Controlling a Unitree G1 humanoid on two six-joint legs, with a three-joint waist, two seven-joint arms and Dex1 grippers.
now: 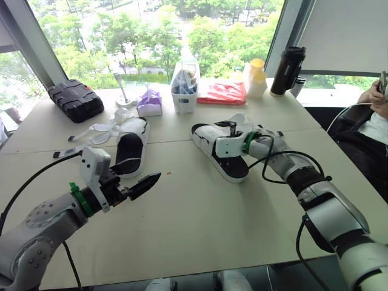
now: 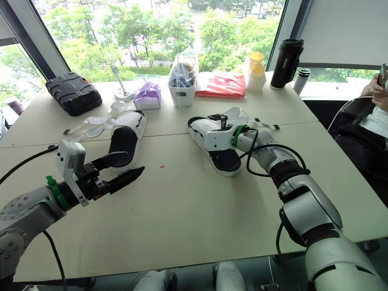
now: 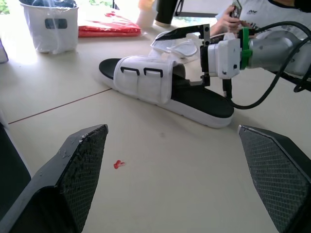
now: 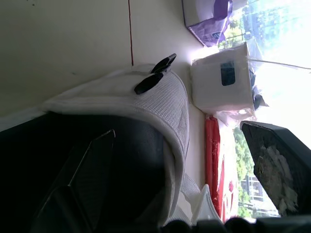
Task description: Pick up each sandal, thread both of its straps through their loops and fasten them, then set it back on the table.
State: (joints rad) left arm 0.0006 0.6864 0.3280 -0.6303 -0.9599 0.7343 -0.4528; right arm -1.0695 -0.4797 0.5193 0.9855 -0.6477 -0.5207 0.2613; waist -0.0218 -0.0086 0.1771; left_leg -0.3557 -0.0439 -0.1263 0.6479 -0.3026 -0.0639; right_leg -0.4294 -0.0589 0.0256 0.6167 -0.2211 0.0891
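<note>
Two white sandals with black footbeds lie on the table (image 1: 200, 212). The left sandal (image 1: 132, 148) has its straps (image 1: 97, 130) spread loose to its left. On the right sandal (image 1: 221, 151) the white upper (image 3: 146, 82) carries two black loops. My right gripper (image 1: 233, 134) is open at that sandal's upper, one finger (image 4: 73, 194) over the footbed and the other finger (image 4: 282, 165) outside, with a loose strap flap (image 3: 177, 46) beyond. My left gripper (image 2: 134, 162) hangs open above the table, just in front of the left sandal's heel, holding nothing.
Along the window edge stand a black case (image 1: 76, 99), a purple tissue pack (image 1: 150, 103), a white tub with a bag (image 1: 185, 85), a red packet (image 1: 222, 93), a yellow-capped bottle (image 1: 256, 79) and a black tumbler (image 1: 287, 70). A person (image 1: 376, 103) sits at the far right.
</note>
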